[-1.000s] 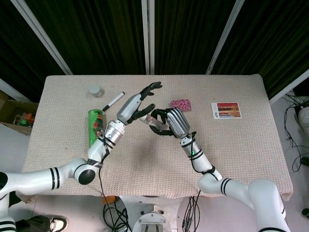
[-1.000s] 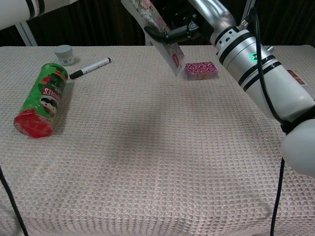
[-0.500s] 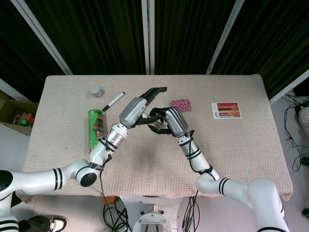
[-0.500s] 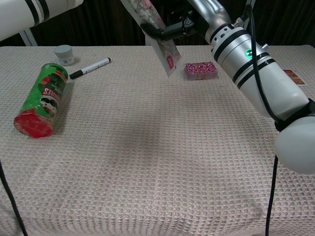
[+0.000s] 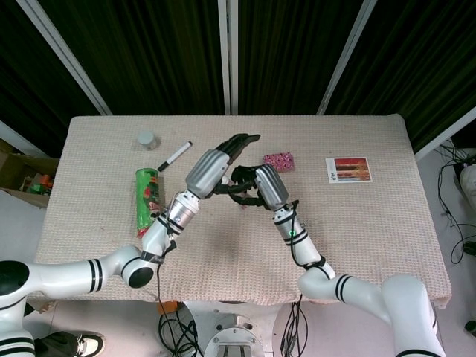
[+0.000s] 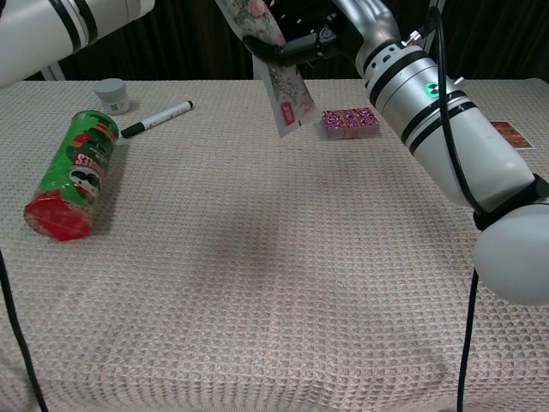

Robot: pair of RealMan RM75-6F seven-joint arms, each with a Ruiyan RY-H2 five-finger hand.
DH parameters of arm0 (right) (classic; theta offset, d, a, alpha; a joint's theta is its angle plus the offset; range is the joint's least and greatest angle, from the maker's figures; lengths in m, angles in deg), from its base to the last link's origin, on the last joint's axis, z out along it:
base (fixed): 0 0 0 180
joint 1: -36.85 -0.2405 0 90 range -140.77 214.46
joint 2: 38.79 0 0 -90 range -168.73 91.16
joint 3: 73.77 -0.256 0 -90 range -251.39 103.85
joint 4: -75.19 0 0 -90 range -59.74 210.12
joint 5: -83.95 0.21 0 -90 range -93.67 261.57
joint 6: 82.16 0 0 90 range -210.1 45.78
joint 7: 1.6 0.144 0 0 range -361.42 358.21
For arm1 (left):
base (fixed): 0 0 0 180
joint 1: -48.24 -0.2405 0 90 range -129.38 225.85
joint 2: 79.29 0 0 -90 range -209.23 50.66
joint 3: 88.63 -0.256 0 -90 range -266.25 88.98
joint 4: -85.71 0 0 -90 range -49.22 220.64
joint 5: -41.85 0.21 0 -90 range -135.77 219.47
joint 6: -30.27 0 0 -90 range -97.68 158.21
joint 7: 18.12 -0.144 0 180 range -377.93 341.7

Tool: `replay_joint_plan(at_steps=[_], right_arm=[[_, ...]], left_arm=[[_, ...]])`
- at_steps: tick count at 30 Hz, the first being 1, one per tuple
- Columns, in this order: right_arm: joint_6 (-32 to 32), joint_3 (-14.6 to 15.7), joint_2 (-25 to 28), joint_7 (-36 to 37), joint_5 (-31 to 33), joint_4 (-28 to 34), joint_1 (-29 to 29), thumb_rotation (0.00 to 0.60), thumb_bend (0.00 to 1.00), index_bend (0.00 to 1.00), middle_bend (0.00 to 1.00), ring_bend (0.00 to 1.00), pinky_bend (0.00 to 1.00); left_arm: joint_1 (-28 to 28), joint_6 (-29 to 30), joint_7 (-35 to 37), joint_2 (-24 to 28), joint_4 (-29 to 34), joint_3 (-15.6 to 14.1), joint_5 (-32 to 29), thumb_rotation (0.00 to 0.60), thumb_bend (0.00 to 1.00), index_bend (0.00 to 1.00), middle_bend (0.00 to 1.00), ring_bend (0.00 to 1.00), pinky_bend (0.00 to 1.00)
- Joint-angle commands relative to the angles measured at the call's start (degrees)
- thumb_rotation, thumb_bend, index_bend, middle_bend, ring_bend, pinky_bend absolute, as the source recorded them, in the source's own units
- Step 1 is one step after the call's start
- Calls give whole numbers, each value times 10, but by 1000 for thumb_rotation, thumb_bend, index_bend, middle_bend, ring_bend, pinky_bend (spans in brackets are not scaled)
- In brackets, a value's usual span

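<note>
A floral packet (image 6: 276, 77) is held above the tabletop (image 5: 372, 223) in the curled fingers of the right hand (image 5: 251, 186); the left hand (image 5: 223, 156) lies against it with fingers extended, its grip on the packet not discernible; a pink box (image 5: 279, 160) sits at 2 o'clock of the hands; a can (image 5: 146, 197) lies at 9 o'clock.

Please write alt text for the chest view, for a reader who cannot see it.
The right hand holds a floral packet raised above a beige table. Behind the packet lies a pink box; on the left lie a green can, a marker and a small jar.
</note>
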Motion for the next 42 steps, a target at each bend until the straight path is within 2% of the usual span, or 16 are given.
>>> replay_joint_plan(at_steps=[1, 9, 20, 28, 35, 38, 42], right_arm=[[-9, -4, 7, 8, 8, 16, 2, 600, 594, 978, 843, 764, 854], [-34, -15, 26, 20, 30, 61, 8, 600, 597, 983, 849, 772, 859], [-35, -22, 31, 15, 33, 83, 9, 600, 601, 988, 858, 780, 866], [-35, -18, 35, 16, 34, 84, 16, 600, 601, 989, 858, 780, 867], [-39, 8, 57, 4, 24, 83, 35, 600, 601, 991, 858, 780, 867], [-53, 23, 72, -10, 21, 83, 41, 600, 601, 991, 858, 780, 867], [-153, 66, 131, -94, 30, 102, 31, 600, 595, 992, 854, 780, 867]], left_arm=[[1, 12, -15, -6, -8, -6, 12, 0, 10, 83, 130, 66, 185], [1, 23, -26, -14, -17, -17, 29, 0, 0, 84, 137, 65, 184], [3, 28, -18, -30, -35, -26, 43, 0, 0, 85, 137, 66, 184], [-2, 46, -12, -33, -39, -17, 44, 0, 0, 84, 137, 66, 184], [-42, 77, 36, 2, -22, 17, 1, 0, 0, 84, 132, 66, 184], [-63, 86, 39, 23, -25, 21, -17, 0, 0, 85, 132, 65, 184], [-98, 92, 47, 50, -31, 14, -40, 0, 0, 84, 131, 65, 184]])
